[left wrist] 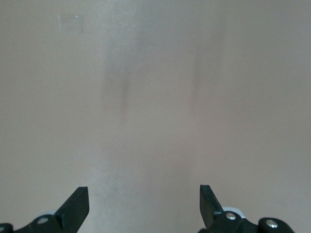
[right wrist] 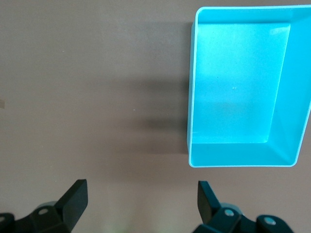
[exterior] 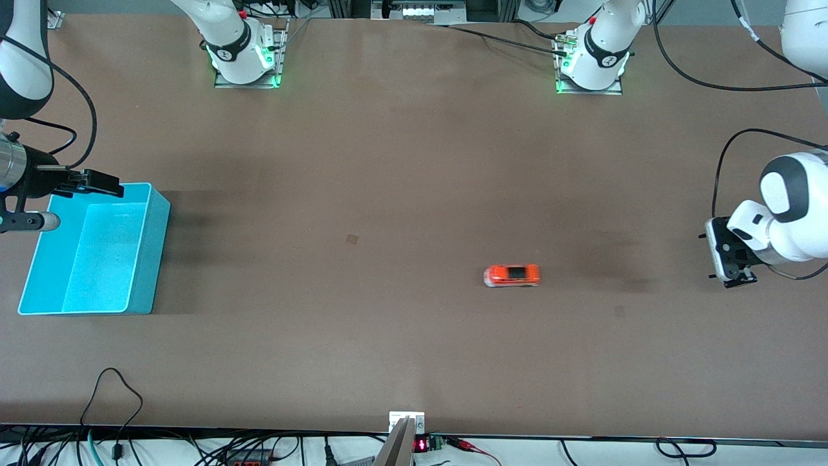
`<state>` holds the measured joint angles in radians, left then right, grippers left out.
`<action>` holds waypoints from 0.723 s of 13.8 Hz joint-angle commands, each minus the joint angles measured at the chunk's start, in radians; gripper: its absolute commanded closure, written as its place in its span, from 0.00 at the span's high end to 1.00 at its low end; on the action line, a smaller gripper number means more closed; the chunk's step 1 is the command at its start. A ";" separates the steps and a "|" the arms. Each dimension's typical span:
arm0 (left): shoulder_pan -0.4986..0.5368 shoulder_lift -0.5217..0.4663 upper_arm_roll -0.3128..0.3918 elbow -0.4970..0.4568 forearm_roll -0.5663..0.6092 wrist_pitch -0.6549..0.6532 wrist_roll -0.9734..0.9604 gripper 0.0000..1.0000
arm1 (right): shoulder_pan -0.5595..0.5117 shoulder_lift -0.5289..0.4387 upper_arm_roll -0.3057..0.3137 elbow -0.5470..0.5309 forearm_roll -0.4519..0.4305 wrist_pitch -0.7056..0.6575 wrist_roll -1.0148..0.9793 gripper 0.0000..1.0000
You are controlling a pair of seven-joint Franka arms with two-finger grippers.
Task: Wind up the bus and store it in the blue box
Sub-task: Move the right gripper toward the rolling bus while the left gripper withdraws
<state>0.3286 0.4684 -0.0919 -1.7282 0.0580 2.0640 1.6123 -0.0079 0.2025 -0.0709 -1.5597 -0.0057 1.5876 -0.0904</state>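
Both tools wide open, empty.

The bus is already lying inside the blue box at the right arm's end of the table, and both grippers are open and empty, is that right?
Not quite. The bus is not in the blue box; the front view shows it on the bare table, toward the left arm's end. The right wrist view shows the box empty. The rest holds: the box is at the right arm's end, and the left gripper and right gripper are open and empty.
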 commanded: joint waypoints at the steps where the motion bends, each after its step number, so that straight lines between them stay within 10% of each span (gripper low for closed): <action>1: 0.004 -0.063 0.011 0.042 0.019 -0.143 -0.089 1.00 | -0.003 0.006 -0.001 0.018 0.004 -0.014 -0.009 1.00; 10: -0.045 -0.180 -0.005 0.268 0.019 -0.494 -0.365 1.00 | 0.006 0.080 0.000 0.017 0.104 0.008 -0.055 1.00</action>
<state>0.3201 0.2734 -0.0932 -1.5418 0.0580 1.6465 1.3039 -0.0059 0.2547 -0.0699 -1.5597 0.0757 1.5929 -0.1233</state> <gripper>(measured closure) 0.000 0.000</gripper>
